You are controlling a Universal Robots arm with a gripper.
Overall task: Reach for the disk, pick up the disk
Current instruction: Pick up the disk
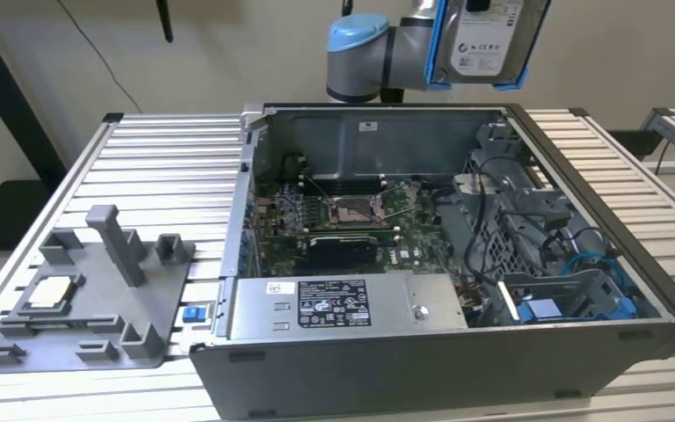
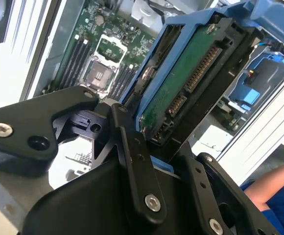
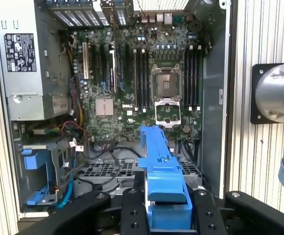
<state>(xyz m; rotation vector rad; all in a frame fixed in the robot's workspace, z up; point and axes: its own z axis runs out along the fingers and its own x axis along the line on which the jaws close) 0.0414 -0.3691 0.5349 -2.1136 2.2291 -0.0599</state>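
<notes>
One hard drive in its blue caddy, the disk (image 1: 487,40), hangs clamped between the fingers of the gripper (image 3: 164,208), lifted well above the open computer case (image 1: 619,264), its long axis running straight out from the claw.

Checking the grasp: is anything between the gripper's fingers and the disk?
Nothing: in both wrist views the gripper clamps straight onto the disk, its fingers touching the blue caddy, held high above the open computer case.

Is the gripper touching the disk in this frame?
Touching. In the second wrist view the gripper's black fingers press against the disk's blue caddy; the exterior view shows the disk held above the computer case.
</notes>
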